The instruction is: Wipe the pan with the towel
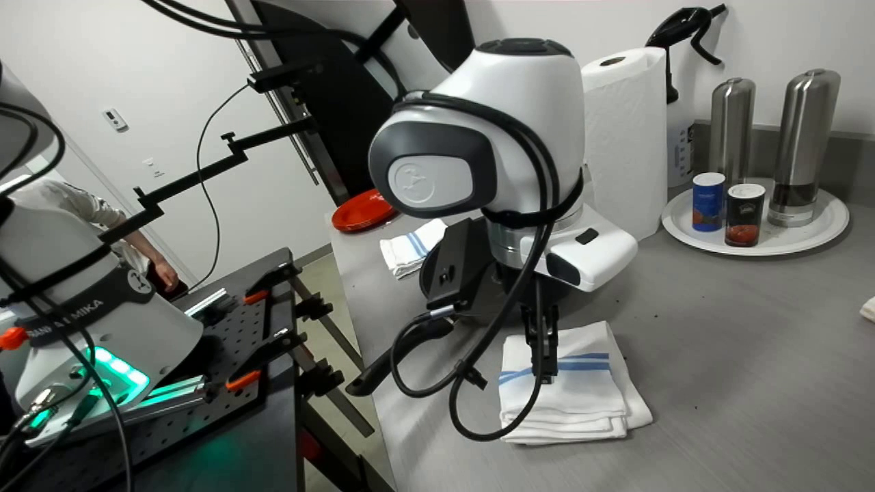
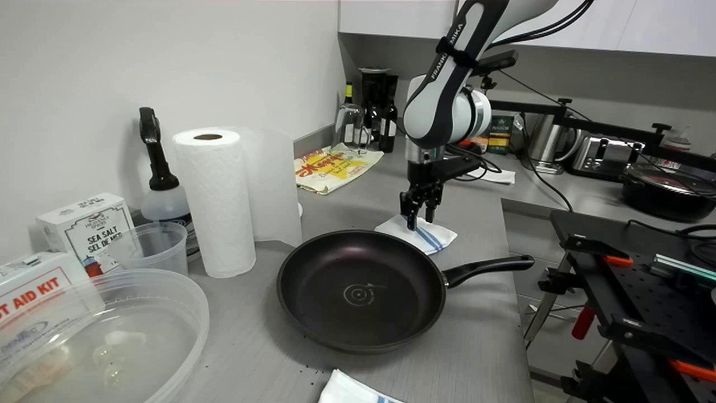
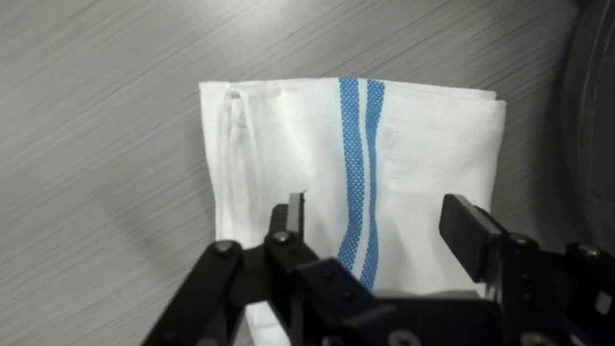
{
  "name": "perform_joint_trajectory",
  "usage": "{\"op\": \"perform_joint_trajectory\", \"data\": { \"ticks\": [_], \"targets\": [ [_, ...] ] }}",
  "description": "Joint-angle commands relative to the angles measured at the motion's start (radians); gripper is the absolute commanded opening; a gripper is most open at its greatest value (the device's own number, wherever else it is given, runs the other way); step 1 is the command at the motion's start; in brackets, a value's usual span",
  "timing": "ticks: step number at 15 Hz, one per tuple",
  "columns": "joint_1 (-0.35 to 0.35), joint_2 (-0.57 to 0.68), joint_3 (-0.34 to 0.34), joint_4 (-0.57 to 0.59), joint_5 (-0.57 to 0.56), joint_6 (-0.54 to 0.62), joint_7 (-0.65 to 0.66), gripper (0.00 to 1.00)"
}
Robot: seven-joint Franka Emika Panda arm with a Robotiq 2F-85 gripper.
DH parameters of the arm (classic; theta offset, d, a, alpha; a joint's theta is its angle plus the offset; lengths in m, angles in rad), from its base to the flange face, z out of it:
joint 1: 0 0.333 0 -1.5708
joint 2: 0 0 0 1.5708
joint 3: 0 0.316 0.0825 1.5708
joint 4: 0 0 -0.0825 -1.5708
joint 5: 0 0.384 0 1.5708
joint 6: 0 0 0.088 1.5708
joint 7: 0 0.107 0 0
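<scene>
The towel (image 1: 577, 403), a folded white cloth with blue stripes, lies flat on the counter beside the pan; it also shows in an exterior view (image 2: 422, 234) and in the wrist view (image 3: 427, 144). My gripper (image 3: 374, 202) is open with its fingers apart above the towel, the stripes between them. In both exterior views the fingertips (image 1: 545, 372) (image 2: 420, 218) are at or just above the cloth; I cannot tell if they touch. The black pan (image 2: 358, 319) is upright, its handle (image 1: 403, 355) toward the counter edge. My arm hides most of the pan in an exterior view.
A second striped white cloth (image 1: 413, 247) lies past the pan, partly visible too (image 2: 355, 390). A paper-towel roll (image 2: 215, 201), spray bottle (image 2: 165, 198) and clear plastic bowl (image 2: 128, 336) stand along the wall side. A white plate (image 1: 834, 219) holds shakers. A red plate (image 1: 362, 210) sits farther off.
</scene>
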Motion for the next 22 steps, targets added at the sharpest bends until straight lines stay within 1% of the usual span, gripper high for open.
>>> {"op": "perform_joint_trajectory", "data": {
  "ticks": [1, 3, 7, 11, 13, 14, 17, 22],
  "targets": [
    [-0.005, -0.002, 0.010, 0.016, 0.013, -0.004, 0.009, 1.00],
    [-0.003, -0.015, 0.012, 0.016, 0.011, -0.012, 0.006, 1.00],
    [-0.012, -0.071, 0.038, 0.011, 0.013, -0.040, -0.024, 1.00],
    [0.000, -0.177, 0.051, -0.009, 0.008, -0.073, -0.039, 1.00],
    [0.012, -0.234, 0.049, -0.017, 0.002, -0.108, -0.044, 1.00],
    [0.028, -0.265, 0.037, -0.022, -0.009, -0.132, -0.032, 1.00],
    [0.060, -0.359, 0.024, -0.042, -0.029, -0.225, -0.022, 1.00],
    [0.111, -0.557, 0.034, -0.113, -0.040, -0.365, -0.060, 1.00]
  ]
}}
